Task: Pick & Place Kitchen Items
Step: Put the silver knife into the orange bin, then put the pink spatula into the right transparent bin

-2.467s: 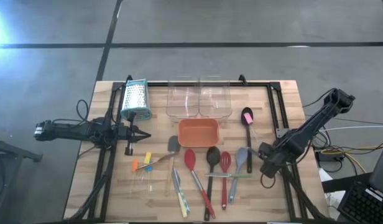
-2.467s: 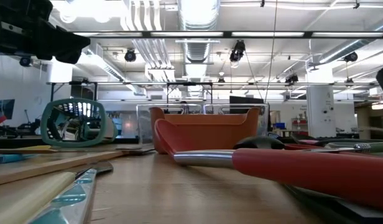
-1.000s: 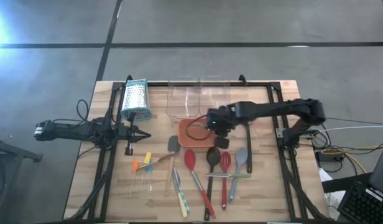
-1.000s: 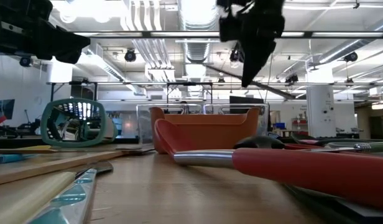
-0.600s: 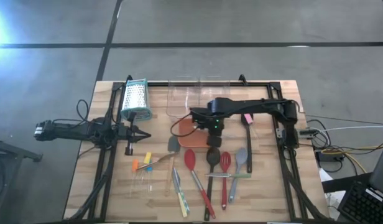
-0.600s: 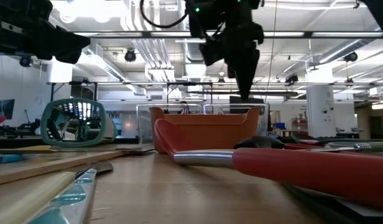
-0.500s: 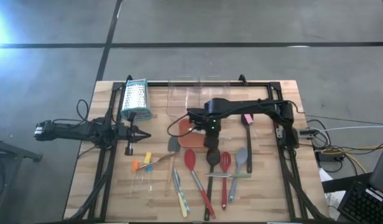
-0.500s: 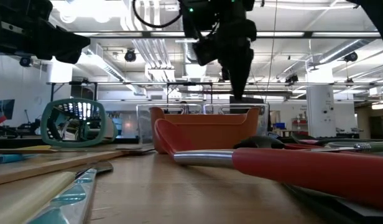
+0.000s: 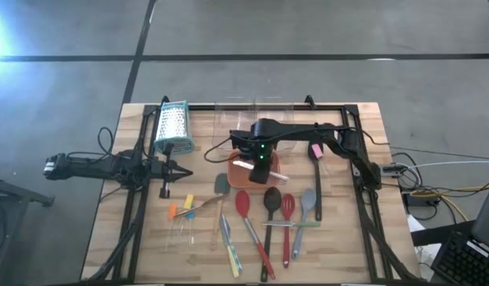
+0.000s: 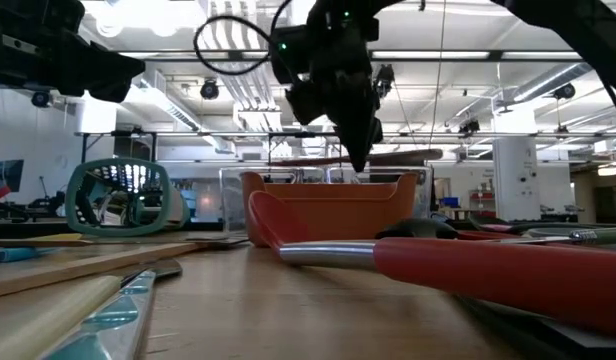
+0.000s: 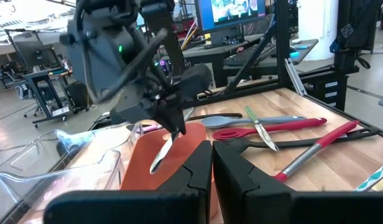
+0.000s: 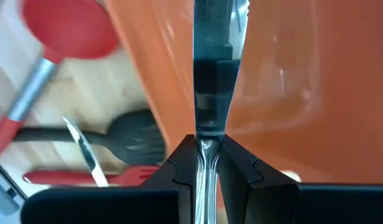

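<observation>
Steel knife (image 12: 214,62) pinched in right pincer (image 12: 208,149) above orange tray (image 12: 291,93).

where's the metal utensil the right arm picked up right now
The right gripper holds the metal utensil clamped between its fingers, hanging above the orange tray at the table's middle in the high view, just behind the row of spoons and spatulas.

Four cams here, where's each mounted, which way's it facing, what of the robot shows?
High: overhead, slanting down; both arms, right gripper over orange tray.
Low: table height, level across; right gripper above tray.
Left wrist: on the parked left arm, looking across the table; own shut left gripper, right arm beyond.
Right wrist: down onto the tray; own fingers clamp a metal utensil.
Shared: all four see the tray.
</observation>
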You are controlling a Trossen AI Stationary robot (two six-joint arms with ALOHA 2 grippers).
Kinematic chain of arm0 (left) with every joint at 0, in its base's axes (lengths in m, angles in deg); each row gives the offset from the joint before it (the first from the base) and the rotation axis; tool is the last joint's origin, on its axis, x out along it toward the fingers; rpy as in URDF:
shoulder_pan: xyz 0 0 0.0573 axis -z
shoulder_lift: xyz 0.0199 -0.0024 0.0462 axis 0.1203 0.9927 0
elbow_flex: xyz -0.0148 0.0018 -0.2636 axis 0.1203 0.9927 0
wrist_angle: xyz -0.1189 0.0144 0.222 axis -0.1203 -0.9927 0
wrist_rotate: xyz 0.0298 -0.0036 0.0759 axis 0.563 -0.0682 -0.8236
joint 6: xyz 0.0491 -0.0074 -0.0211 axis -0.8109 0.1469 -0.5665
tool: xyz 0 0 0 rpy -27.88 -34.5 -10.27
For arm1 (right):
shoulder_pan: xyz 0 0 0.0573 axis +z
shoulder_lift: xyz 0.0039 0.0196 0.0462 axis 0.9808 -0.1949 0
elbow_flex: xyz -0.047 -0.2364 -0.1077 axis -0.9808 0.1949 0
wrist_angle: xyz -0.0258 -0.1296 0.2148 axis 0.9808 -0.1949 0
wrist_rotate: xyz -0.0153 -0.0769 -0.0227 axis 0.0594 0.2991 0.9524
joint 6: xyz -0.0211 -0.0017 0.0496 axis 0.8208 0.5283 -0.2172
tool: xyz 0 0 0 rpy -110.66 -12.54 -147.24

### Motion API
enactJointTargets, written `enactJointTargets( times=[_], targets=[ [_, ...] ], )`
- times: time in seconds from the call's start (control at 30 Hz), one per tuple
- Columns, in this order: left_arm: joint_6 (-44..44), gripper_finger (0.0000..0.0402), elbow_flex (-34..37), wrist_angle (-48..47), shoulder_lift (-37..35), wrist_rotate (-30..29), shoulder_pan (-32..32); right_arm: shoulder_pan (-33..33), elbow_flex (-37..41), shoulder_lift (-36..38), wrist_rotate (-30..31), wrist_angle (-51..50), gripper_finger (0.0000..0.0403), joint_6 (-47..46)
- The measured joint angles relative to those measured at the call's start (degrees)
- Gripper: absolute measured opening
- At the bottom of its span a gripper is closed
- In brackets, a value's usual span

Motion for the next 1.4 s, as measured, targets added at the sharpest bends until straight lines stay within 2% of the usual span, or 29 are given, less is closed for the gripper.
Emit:
enactJointTargets(
  times=[0.4, 0.7, 1.03, 1.27, 1.4],
  targets=[
    [0.0, 0.0019, 0.0, 0.0, 0.0, 0.0, 0.0, -1.3, 5.5, -0.8, 0.0, 3.4, 0.0030, -0.2],
    [0.0, 0.0019, 0.0, 0.0, 0.0, 0.0, 0.0, -1.3, 6.0, -0.8, 0.0, 6.7, 0.0032, -1.7],
    [0.0, 0.0019, 0.0, 0.0, 0.0, 0.0, 0.0, -1.3, 5.7, -0.8, 0.0, 7.7, 0.0096, -1.9],
    [0.0, 0.0019, 0.0, 0.0, 0.0, 0.0, 0.0, -1.3, 5.6, -0.3, 0.0, 7.8, 0.0107, -1.9],
    [0.0, 0.0019, 0.0, 0.0, 0.0, 0.0, 0.0, -1.3, 2.9, 1.4, 0.1, 5.9, 0.0103, -1.9]
  ],
)
